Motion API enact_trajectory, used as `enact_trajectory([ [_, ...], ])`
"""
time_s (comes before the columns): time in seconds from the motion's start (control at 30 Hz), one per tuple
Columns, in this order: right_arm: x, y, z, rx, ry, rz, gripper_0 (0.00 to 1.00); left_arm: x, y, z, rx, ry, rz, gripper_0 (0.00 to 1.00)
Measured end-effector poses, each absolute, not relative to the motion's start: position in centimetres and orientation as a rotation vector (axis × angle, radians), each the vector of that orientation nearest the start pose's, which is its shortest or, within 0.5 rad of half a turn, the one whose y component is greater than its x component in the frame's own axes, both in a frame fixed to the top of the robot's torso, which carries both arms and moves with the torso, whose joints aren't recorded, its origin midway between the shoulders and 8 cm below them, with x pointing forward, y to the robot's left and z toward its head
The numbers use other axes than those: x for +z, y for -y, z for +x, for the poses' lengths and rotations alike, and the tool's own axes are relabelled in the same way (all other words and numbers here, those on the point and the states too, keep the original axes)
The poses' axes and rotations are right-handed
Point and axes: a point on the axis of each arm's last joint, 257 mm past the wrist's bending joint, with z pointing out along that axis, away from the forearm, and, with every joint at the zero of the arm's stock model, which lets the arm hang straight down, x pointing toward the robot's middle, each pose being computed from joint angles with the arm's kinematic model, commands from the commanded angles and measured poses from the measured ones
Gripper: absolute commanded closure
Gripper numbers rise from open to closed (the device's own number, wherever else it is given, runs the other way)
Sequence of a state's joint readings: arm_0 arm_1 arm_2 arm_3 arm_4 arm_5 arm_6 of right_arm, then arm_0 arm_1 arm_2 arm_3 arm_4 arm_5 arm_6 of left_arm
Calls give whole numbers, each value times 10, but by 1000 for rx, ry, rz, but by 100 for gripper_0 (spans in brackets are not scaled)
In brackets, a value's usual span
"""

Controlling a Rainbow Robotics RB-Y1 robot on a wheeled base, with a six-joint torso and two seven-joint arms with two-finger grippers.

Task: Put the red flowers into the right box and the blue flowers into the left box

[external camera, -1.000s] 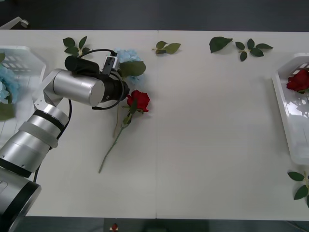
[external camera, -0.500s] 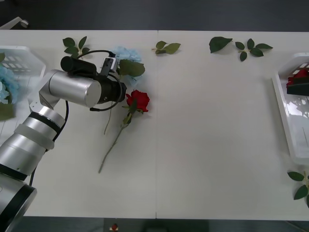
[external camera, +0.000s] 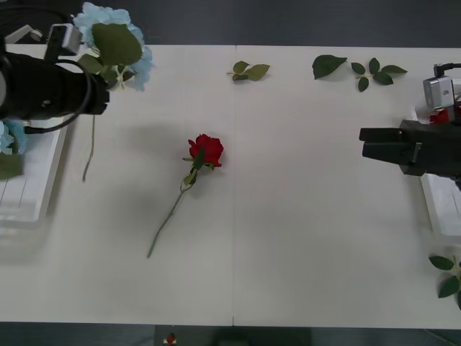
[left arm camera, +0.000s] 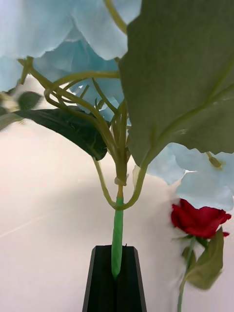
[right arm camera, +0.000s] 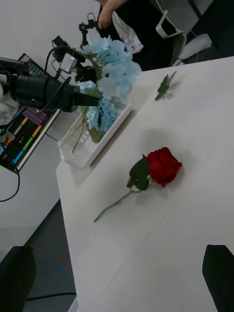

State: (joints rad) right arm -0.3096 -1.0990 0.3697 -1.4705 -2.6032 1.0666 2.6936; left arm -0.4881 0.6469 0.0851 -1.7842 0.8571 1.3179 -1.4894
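- Front view: left gripper [external camera: 108, 97] sat at the table's [external camera: 302, 216] far-left edge, fingers clamped on the stem of a blue flower [external camera: 115, 40] held up off the table. Its fluffy pale-blue head and big green leaf stood above the gripper, and the thin stem end hung down beside the left box [external camera: 29, 187]. My read is that the box was just beside and below, so the drop looked like a short move left.
- Front view: right gripper [external camera: 362, 142] hovered at the right edge near the right box [external camera: 432, 194], fingers pointing left toward the lone red flower [external camera: 206, 150], well apart. Its stem ran diagonally down-left from the head. I couldn't tell which arm was nearer.
- Right wrist view: fingers [right arm camera: 219, 273] spread open, empty. The rose lay flat mid-table, deep red head, green leaf, thin stem.
- Left wrist view: both fingers [left arm camera: 102, 282] closed on the green stem, branches and blue petals fanning out beyond.
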Motion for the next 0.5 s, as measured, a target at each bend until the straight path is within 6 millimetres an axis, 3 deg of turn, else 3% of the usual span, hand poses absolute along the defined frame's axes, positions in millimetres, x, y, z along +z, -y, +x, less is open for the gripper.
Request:
enact_trajectory([
  [0.17, -110, 154, 424, 1239, -1687, -761, 0, -44, -344, 530, -259, -2148, 82, 100],
  [0.27, -110, 135, 425, 1193, -1662, -793, 0, -20, -394, 510, -177, -2108, -1, 100],
  [0.37, -109, 121, 423, 1202, -1644, -793, 0, -11, -444, 489, -56, -2090, -84, 100],
  [0.5, -118, 109, 417, 1235, -1650, -790, 0, -22, -502, 465, 109, -2108, -160, 100],
])
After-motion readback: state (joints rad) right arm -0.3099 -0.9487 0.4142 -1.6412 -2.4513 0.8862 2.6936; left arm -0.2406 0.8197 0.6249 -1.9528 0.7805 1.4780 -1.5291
